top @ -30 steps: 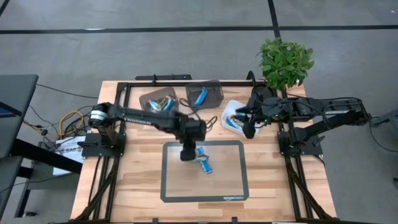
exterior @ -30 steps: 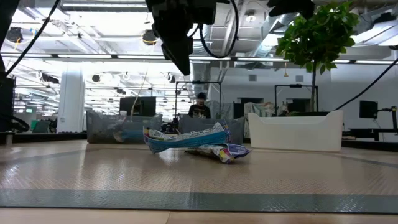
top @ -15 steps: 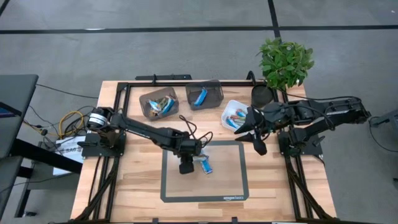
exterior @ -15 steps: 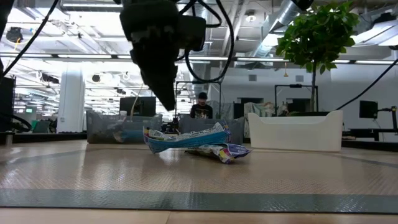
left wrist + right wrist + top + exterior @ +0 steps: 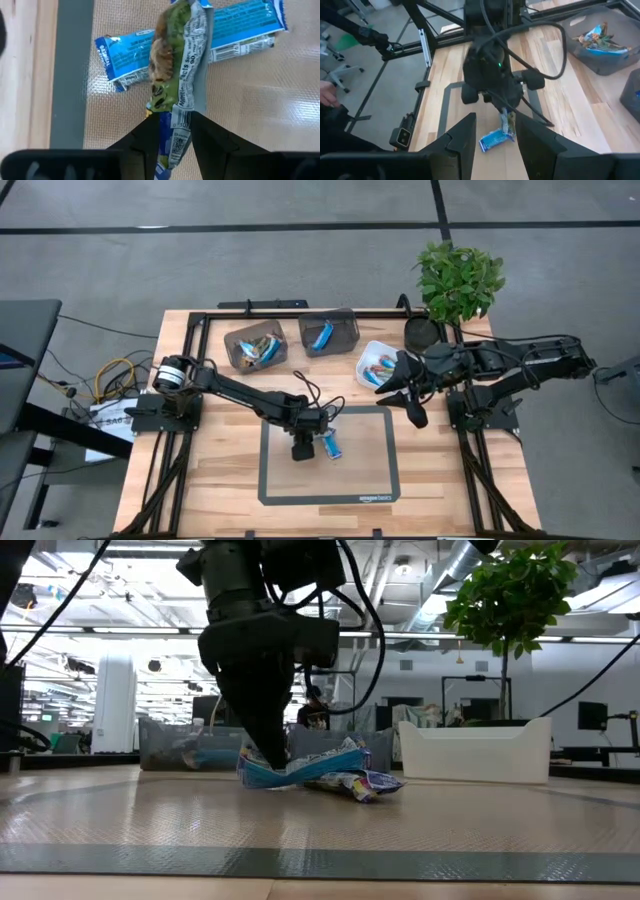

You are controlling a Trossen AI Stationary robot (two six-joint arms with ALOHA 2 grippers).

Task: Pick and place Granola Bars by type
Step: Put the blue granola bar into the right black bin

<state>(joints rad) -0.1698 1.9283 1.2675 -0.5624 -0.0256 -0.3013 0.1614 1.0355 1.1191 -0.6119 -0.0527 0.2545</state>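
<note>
The left gripper [image 5: 303, 448] stands low over the grey-framed mat [image 5: 375, 480] at mid-table, its two dark fingers [image 5: 150, 142] set either side of the end of a green-and-white wrapped bar [image 5: 177, 85]; the jaws straddle the wrapper with a gap between them, and whether they actually pinch it cannot be told. That bar lies across a blue bar [image 5: 200, 35] on the mat, the two touching and forming a rough cross near the middle of the mat's far half. Seen at table height, the gripper's tip meets the pair of wrappers [image 5: 320, 770] right on the surface. The right gripper [image 5: 410, 402] hangs in the air just off the mat's far right corner, beside the white tray [image 5: 366, 358], its fingers [image 5: 465, 137] spread apart with nothing between them. More bars sit in the tray and in two dark bins [image 5: 345, 323] along the table's far side, near a potted plant [image 5: 458, 278].
</note>
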